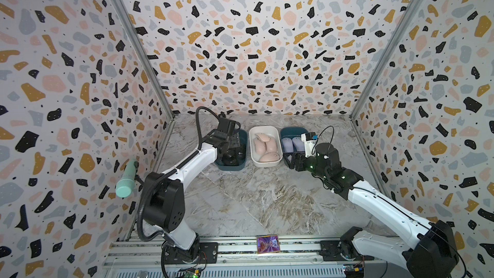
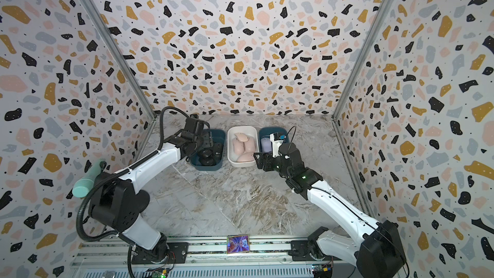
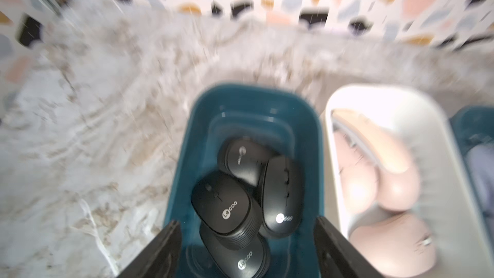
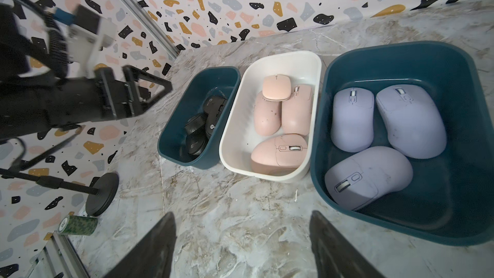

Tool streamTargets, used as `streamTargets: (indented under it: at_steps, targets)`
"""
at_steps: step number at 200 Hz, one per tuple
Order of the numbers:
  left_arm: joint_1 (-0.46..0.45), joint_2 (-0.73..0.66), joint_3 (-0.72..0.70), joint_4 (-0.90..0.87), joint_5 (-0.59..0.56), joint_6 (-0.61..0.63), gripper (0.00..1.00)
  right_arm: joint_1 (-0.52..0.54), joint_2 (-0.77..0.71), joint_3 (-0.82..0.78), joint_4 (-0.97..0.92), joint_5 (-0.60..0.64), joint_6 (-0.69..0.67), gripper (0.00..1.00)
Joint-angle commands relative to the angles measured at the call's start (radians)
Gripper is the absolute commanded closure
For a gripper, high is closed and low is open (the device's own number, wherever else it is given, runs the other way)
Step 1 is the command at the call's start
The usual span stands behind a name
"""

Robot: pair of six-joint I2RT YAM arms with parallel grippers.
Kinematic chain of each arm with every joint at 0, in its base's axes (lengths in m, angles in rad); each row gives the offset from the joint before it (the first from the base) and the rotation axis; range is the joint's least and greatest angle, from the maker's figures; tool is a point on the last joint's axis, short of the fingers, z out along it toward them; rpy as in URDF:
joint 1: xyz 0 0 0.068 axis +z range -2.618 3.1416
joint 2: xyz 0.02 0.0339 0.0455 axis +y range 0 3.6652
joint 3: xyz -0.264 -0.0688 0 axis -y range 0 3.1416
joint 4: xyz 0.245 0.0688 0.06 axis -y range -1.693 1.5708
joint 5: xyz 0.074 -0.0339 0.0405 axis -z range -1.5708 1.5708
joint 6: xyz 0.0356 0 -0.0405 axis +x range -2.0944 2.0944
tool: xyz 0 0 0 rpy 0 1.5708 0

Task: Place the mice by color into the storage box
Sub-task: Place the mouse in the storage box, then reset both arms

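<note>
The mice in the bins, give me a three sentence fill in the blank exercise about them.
1. The pink mice lie in the middle bin, which is coloured ____.
2. The lilac mice in the right teal bin number ____.
3. The left gripper, open and empty, hovers above the left teal bin, whose mice are ____.

Missing words: white; three; black.

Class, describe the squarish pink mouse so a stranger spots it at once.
On the marble table, find the white bin between two blue ones. The squarish pink mouse rests on two longer pink mice at its far end, shorter and flatter.
</note>
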Motion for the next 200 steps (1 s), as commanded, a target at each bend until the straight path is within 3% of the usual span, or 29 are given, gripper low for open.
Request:
streamTargets:
  at_steps: [1,104,128,140,146,200]
  targets:
    - [0.004,-0.083,-0.031,0.091,-0.069,-0.011,0.22,-0.03,-0.009,-0.014,0.031,0.039,-0.035,0.21]
    - [0.004,-0.334,-0.229,0.212,-0.197,0.057,0.19,-0.235,0.054,-0.026,0.115,0.112,-0.174,0.17]
    - [0.003,-0.359,-0.293,0.236,-0.283,0.071,0.15,-0.297,0.063,-0.071,0.18,0.161,-0.194,0.1]
    - [0.004,-0.365,-0.329,0.27,-0.331,0.065,0.08,-0.326,0.071,-0.093,0.216,0.209,-0.204,0.0]
    - [0.004,-0.364,-0.346,0.289,-0.354,0.058,0.0,-0.341,0.077,-0.108,0.239,0.228,-0.214,0.01]
    - [0.003,-0.35,-0.535,0.497,-0.619,0.077,0.0,-0.426,0.117,-0.27,0.493,0.351,-0.306,0.01]
